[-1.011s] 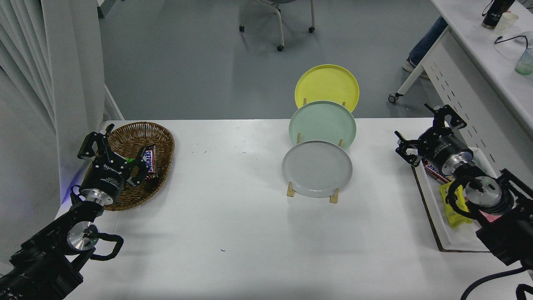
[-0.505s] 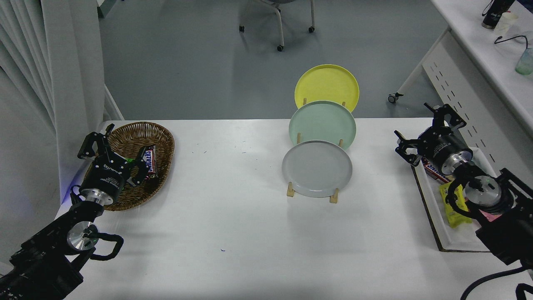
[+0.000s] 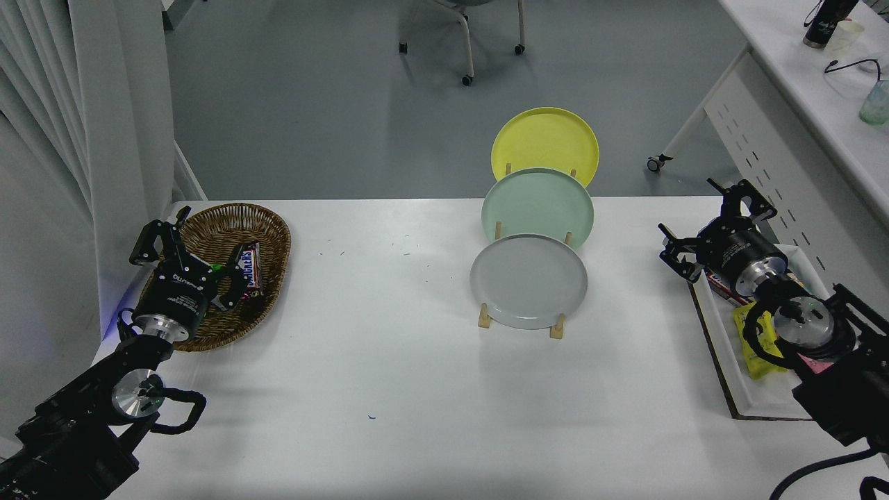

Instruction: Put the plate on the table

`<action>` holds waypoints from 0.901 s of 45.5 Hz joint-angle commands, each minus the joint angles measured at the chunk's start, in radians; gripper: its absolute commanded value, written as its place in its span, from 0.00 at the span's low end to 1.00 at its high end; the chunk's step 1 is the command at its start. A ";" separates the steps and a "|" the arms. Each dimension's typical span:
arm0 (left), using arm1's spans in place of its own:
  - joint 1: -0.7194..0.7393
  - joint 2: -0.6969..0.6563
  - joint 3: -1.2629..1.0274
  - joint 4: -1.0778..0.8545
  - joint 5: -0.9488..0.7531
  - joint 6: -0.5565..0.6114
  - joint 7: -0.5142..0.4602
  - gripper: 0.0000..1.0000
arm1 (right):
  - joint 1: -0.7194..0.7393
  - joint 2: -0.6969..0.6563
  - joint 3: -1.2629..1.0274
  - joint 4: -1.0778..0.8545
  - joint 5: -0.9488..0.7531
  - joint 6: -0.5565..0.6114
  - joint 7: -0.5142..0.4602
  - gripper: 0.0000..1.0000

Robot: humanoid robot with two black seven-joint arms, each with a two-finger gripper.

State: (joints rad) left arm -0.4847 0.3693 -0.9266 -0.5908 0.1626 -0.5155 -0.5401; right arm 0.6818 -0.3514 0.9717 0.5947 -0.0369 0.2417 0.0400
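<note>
At right edge, right hand [image 3: 708,223] spread, empty.

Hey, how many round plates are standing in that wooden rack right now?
3. The round light grey matte plate stands nearest the camera, the round mint green plate behind it, and the round yellow plate at the far end. None appears hidden.

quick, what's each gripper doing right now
Left gripper: open, empty, over the wicker basket.
Right gripper: open, empty, well right of the grey plate.
</note>
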 commanded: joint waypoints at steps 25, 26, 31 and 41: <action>0.000 0.000 0.000 0.000 0.000 0.000 0.000 0.98 | -0.015 -0.046 -0.044 0.126 0.014 -0.059 -0.003 0.99; 0.000 0.000 0.000 -0.001 0.000 0.000 0.000 0.98 | -0.015 -0.049 -0.048 0.134 0.015 -0.067 -0.003 0.99; 0.000 0.000 0.000 0.000 0.000 0.000 0.000 0.98 | -0.018 -0.061 -0.061 0.187 0.017 -0.107 -0.003 0.99; 0.000 -0.001 0.000 0.000 0.000 0.000 0.000 0.98 | -0.034 -0.075 -0.056 0.258 0.017 -0.180 -0.005 0.99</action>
State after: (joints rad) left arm -0.4847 0.3697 -0.9265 -0.5908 0.1626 -0.5155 -0.5400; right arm 0.6608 -0.4100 0.9240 0.7816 -0.0234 0.1311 0.0369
